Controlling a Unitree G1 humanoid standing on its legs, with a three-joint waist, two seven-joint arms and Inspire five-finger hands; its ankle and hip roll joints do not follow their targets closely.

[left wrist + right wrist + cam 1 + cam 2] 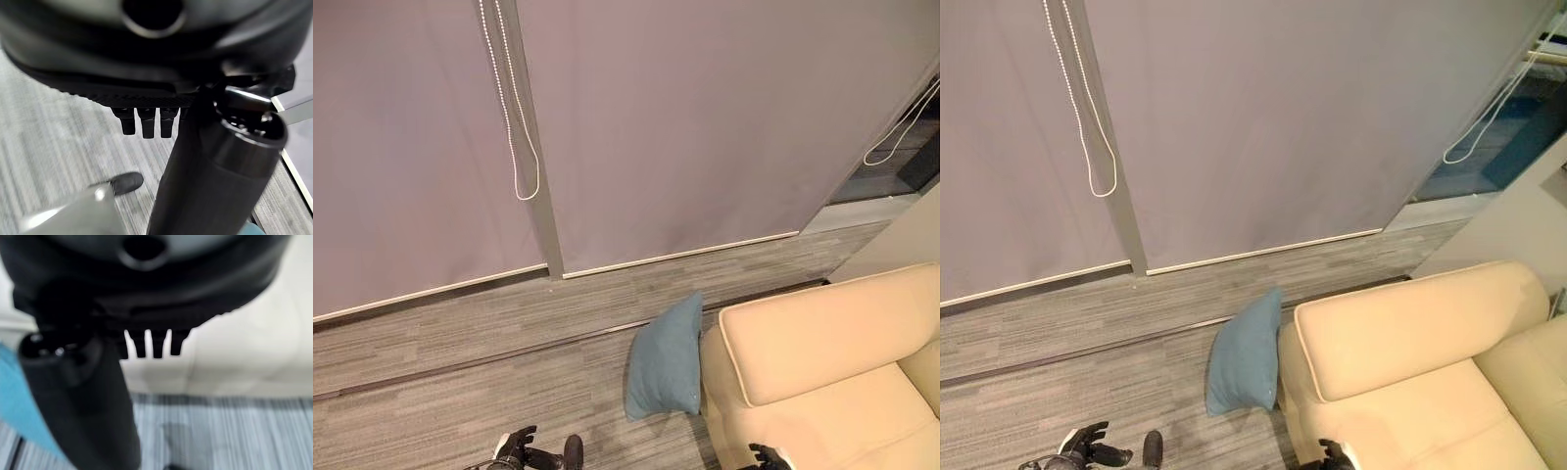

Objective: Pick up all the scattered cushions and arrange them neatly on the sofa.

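One blue cushion (666,357) stands on edge on the carpet (460,392), leaning against the cream sofa's (822,362) armrest. Left hand (516,448) and right hand (767,455) hang low, fingers straight, empty. Advise gripping the cushion's upper edge with both hands, lifting clear of the armrest, then seating it upright.

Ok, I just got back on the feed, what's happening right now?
Nothing is being held yet. A blue cushion stands on its edge on the grey carpet, leaning against the outer side of the cream sofa. The left hand hangs low over the carpet and the right hand is low by the sofa's front; both are open and empty. The cushion has not been picked up.
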